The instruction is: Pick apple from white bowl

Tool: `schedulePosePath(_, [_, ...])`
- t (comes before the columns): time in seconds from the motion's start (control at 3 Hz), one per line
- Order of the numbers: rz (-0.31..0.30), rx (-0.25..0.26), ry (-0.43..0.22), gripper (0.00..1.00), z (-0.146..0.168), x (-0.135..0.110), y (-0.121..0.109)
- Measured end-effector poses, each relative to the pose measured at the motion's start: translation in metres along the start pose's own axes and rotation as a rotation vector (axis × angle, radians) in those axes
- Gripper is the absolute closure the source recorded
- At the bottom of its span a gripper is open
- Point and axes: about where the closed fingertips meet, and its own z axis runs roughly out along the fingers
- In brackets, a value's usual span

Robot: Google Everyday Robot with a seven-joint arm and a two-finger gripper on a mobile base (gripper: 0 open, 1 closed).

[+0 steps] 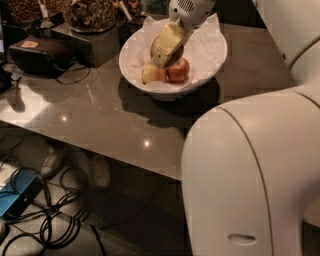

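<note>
The white bowl (210, 55), lined with crumpled white paper, stands on the grey table at top centre. My gripper (161, 59) reaches down into it from above. Its pale yellow fingers (167, 42) lie across the golden-orange apple (175, 55) and are closed on it, holding it slightly above the other fruit. A paler yellow apple (151, 75) and a smaller, redder apple (179, 71) lie below it in the bowl. Part of the held apple is hidden behind the fingers.
Glass jars of snacks (90, 12) and a black box (37, 50) stand at the table's back left. My white arm body (255, 175) fills the lower right. Cables (55, 220) and a blue device (17, 192) lie on the floor under the table's front edge.
</note>
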Motion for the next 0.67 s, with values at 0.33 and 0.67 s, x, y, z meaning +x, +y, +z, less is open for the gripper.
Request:
schedulePosePath(0.33, [-0.057,0.003,-0.018,1.00,-0.013,-0.005,0.014])
schedulePosePath(0.67, [-0.103,0.002,-0.030,1.00,-0.024,-0.003,0.028])
